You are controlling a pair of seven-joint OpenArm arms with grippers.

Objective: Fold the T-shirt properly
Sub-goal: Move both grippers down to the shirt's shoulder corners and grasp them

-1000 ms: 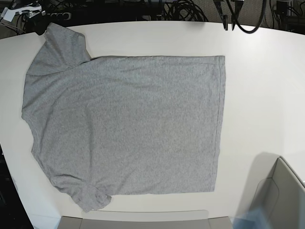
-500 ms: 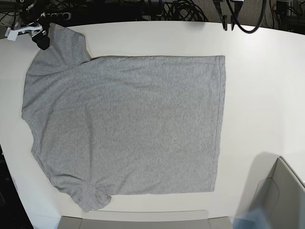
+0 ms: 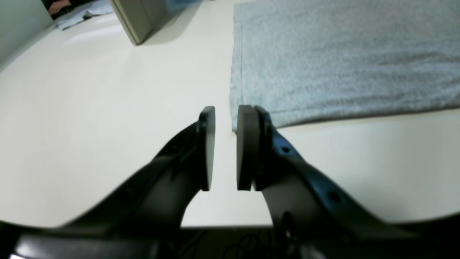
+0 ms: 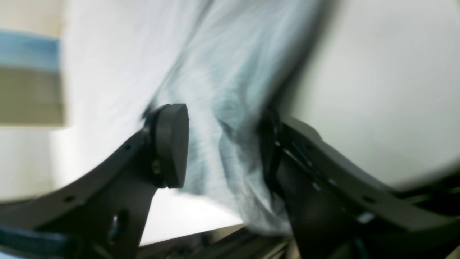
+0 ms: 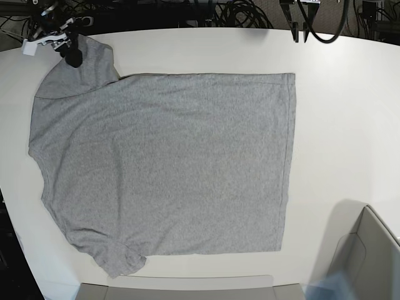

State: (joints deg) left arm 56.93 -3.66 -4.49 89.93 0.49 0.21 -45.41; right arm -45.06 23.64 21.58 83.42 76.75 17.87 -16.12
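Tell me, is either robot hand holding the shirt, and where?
Neither: the right gripper is open around the shirt's sleeve; the left holds nothing.

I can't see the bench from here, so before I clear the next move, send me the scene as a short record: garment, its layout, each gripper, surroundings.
garment: heather-grey T-shirt, plain side up
layout: spread out, unfolded; hem toward the base view's right, sleeves on its left
right gripper: open, jaws either side of the upper-left sleeve in the base view
left gripper: slightly open, empty, beyond the hem corner
surroundings: grey bin at the base view's lower right
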